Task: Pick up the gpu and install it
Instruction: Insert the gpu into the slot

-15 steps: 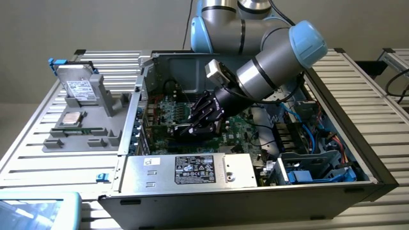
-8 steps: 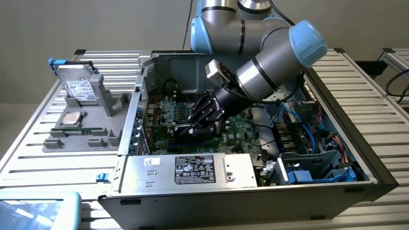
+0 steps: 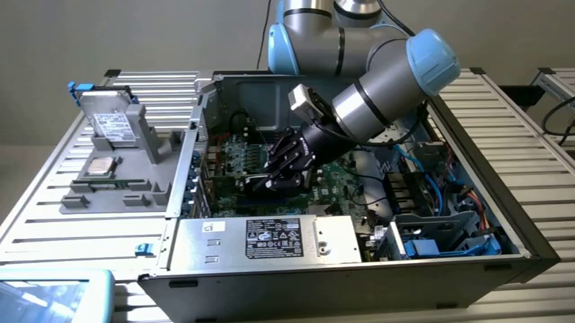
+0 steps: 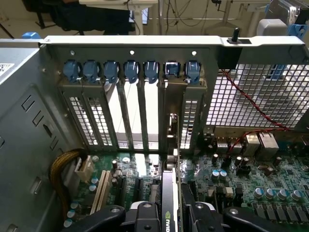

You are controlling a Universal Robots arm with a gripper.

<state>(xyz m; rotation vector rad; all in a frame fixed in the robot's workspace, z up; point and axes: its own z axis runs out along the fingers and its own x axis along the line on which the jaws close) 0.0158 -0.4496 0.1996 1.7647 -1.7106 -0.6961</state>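
A plain grey wall stands behind my rig, evenly lit, with one thin cable hanging down it. The surface is built of ribbed metal slats, pale and faintly shiny. At the exterior view's right I see the corner of a second slatted surface, a narrow gap from mine. In the wrist view, farther off, I make out a pale floor, a white desk and dangling cables under bright light.
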